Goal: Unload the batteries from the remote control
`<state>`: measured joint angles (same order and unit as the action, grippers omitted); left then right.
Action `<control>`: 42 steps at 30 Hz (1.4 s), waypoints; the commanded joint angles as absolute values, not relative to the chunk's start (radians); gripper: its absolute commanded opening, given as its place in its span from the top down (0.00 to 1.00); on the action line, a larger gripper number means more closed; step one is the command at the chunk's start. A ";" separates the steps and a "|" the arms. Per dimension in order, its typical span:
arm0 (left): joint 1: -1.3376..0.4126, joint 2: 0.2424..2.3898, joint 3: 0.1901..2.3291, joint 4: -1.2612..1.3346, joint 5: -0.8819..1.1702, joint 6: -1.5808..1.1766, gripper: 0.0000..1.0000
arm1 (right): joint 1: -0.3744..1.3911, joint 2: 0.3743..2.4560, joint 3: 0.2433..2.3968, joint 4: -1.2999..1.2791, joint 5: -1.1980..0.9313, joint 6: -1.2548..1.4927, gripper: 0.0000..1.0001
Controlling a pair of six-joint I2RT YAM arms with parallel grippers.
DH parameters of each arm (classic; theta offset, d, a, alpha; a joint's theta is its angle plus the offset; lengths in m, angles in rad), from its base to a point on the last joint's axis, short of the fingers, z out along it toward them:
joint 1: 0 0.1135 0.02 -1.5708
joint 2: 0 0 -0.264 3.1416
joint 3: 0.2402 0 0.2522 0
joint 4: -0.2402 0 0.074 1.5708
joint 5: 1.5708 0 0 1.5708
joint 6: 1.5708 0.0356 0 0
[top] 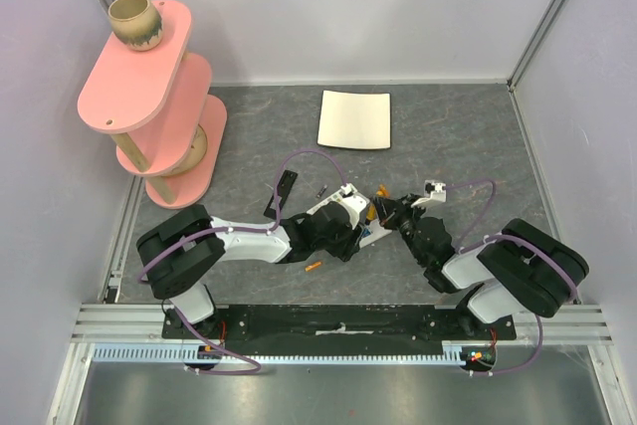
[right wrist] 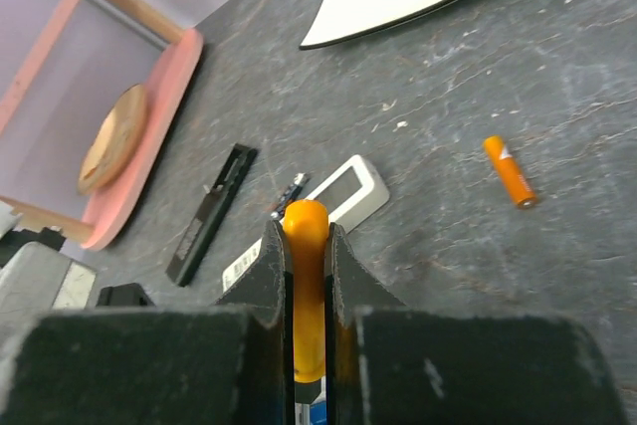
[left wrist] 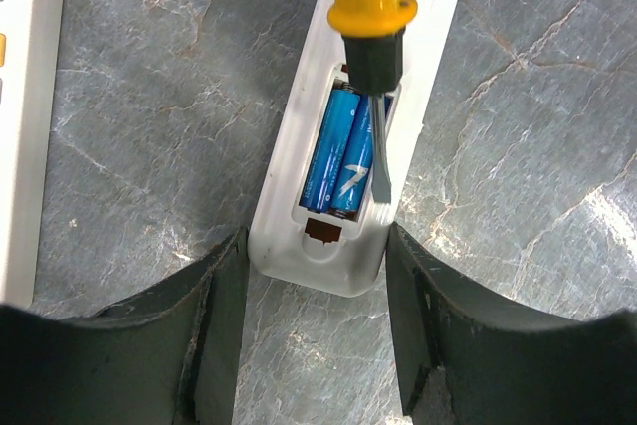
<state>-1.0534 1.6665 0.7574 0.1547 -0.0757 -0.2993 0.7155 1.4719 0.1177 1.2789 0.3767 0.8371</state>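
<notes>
The white remote control (left wrist: 348, 126) lies on the grey table with its battery bay open. Two blue cells (left wrist: 338, 151) sit side by side in the bay. My left gripper (left wrist: 314, 246) is shut on the remote's near end, one finger against each side. My right gripper (right wrist: 306, 231) is shut on the orange handle of a screwdriver (right wrist: 307, 276). The screwdriver's blade (left wrist: 378, 151) reaches down into the bay beside the cells. One orange battery (right wrist: 510, 171) lies loose on the table to the right. Another orange cell (top: 313, 267) lies near the left arm. Both grippers meet at mid-table (top: 376, 221).
A flat black bar (right wrist: 211, 213) lies beyond the grippers. A white sheet (top: 355, 118) lies at the back. A pink shelf (top: 149, 97) with a cup (top: 134, 22) stands at the back left. Another white device (left wrist: 25, 116) lies left of the remote.
</notes>
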 commanded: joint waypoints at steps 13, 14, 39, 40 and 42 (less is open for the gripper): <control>-1.063 1.612 0.695 0.017 -0.034 -0.344 0.30 | 0.678 1.327 0.121 1.246 0.287 0.828 1.00; -1.063 1.567 0.698 0.017 -0.032 -0.342 0.23 | 0.678 1.310 0.120 1.235 0.284 0.816 1.00; -0.884 1.512 0.811 0.498 0.569 -0.451 0.33 | 0.677 0.795 0.129 0.847 0.052 0.821 1.00; -0.882 1.523 0.811 0.514 0.583 -0.460 0.47 | 0.678 0.793 0.130 0.841 0.045 0.822 1.00; -0.881 1.531 0.813 0.544 0.594 -0.471 0.82 | 0.678 0.799 0.132 0.833 0.031 0.822 1.00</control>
